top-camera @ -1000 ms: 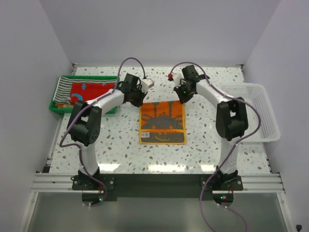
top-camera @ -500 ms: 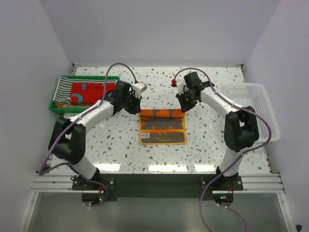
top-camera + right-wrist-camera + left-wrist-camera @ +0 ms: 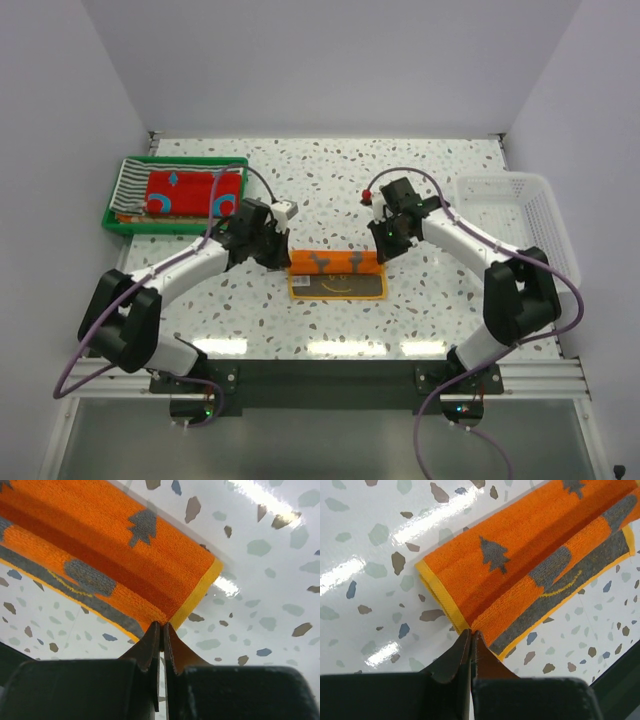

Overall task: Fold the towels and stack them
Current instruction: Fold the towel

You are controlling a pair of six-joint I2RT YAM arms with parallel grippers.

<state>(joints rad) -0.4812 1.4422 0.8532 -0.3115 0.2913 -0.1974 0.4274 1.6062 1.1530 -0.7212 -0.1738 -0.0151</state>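
1. Left end effector point(image 3: 471, 632): its two fingers are pressed together on the left end of the orange cartoon towel point(image 3: 520, 565), right at the yellow hem. The pinched cloth disappears between the pads, so how much is caught cannot be told.
2. The right end effector point(image 3: 161, 626) is clamped the same way on the towel's right end. Its dark fingers meet on the edge where the upper layer comes down.
3. From above, the fingertips of both end effectors are hidden under the black wrist housings. Only the left end effector point(image 3: 280, 262) and the right end effector point(image 3: 385, 255) as dark masses touch the towel's two ends.
4. The orange cartoon towel point(image 3: 338, 275) lies in the middle of the table point(image 3: 430, 180), with its far part doubled over as a raised band above the flat near layer.
5. The fold covers most of the drawing. Only grey tree shapes, grey patches and a thin yellow curve show.
6. At the far left, the green tray point(image 3: 112, 222) holds a red towel point(image 3: 195, 190) with bluish marks too small to read.
7. A black-and-white striped towel point(image 3: 128, 180) shows at the tray's left end. Whether anything lies beneath these two cannot be told.
8. The white mesh basket point(image 3: 545, 215) stands at the right edge of the table, with its near end crossed by the right arm.
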